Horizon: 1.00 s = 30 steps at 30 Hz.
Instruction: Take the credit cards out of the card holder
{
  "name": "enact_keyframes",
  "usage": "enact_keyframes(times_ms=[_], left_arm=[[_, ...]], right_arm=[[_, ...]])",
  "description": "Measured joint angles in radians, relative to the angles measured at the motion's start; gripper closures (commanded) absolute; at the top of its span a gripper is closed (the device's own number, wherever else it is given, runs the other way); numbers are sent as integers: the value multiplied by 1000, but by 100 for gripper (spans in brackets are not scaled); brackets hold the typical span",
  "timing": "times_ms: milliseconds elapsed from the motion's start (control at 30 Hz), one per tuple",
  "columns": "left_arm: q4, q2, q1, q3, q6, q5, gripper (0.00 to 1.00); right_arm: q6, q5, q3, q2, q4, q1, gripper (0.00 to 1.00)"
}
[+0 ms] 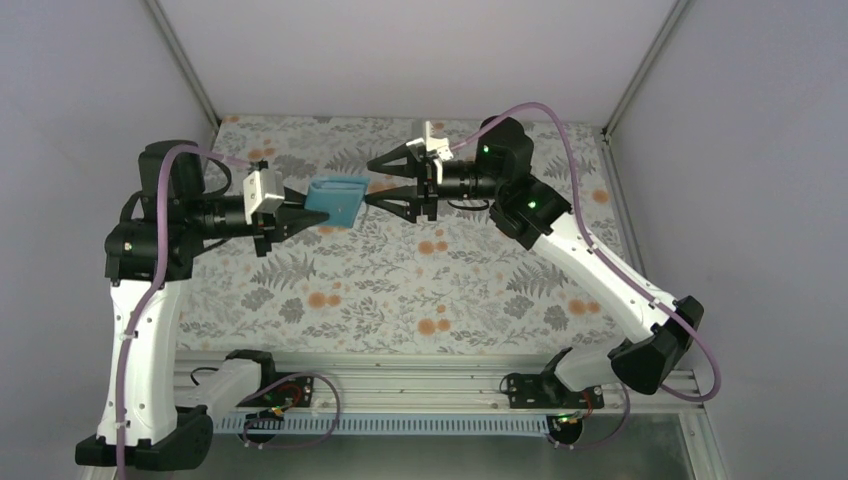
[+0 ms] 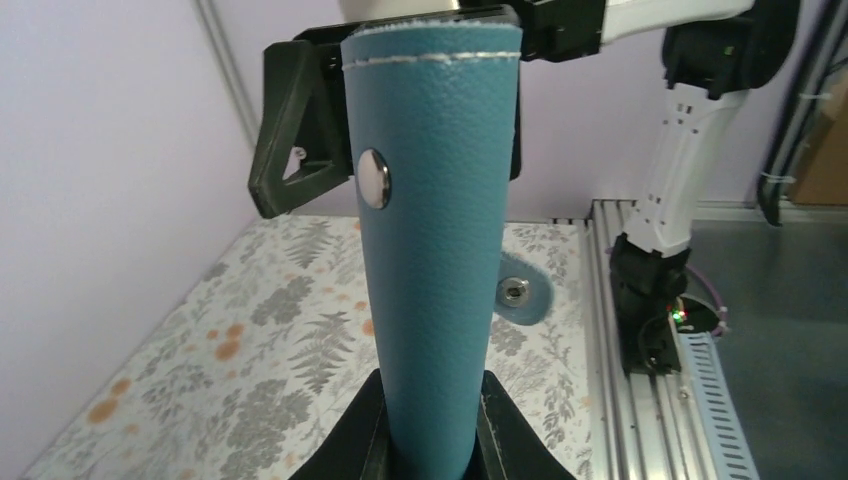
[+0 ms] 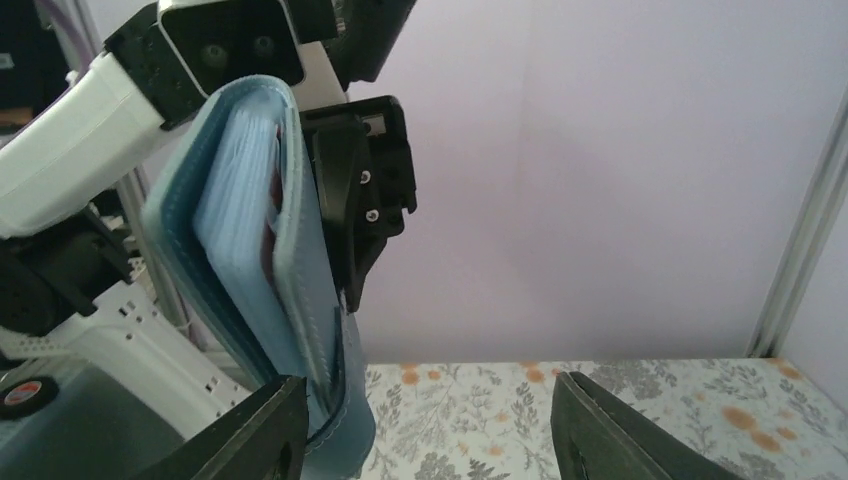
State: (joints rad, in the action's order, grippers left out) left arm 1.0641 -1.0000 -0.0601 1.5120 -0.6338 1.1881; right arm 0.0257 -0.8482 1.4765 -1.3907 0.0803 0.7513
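Above a flower-printed cloth (image 1: 400, 290) inside pale lilac walls (image 1: 400, 50), the teal card holder (image 1: 336, 200) hangs in mid-air. It is folded nearly together and clamped at one end by the closed left gripper (image 1: 303, 212), while the right gripper (image 1: 376, 182), spread wide and empty, waits just beside its free edge. The credit cards cannot be told for certain among the pale blue pockets (image 3: 235, 200), but I judge the holder light, soft and apt to flex and the cards stiff and slick, so the hold belongs on a card's exposed edge at the pocket mouth.
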Motion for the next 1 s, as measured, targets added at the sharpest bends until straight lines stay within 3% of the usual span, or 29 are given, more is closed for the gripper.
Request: enact_keyframes(times_ms=[267,433,667,733,800,900,933,967,1000], left_arm=[[-8,19,0,-61,-10,46,98],[-38,27,5,-66,-2,45,98],[-62,74,12,-129,4,48,98],[-64,81,13,-140,16,49,98],[-74,82,11,-143,26,44,98],[-76,79,10,-154,38,55,98],[-79,81,10,-157,45,55,95],[-85,83,8,-161,56,56,77],[-94,87,7,-168,74,56,52]], right_arm=[[-71,-67,8,-4,41,10,41],[-77,-68,35,-24,44,39,62],[-100,-71,61,-43,89,62,55],[-114,-71,71,-52,100,70,69],[-124,-80,77,-61,102,86,93],[-140,-88,80,-69,101,106,96],[-140,-92,77,-69,101,105,96],[-139,-93,71,-66,96,104,96],[-134,-94,63,-62,89,104,96]])
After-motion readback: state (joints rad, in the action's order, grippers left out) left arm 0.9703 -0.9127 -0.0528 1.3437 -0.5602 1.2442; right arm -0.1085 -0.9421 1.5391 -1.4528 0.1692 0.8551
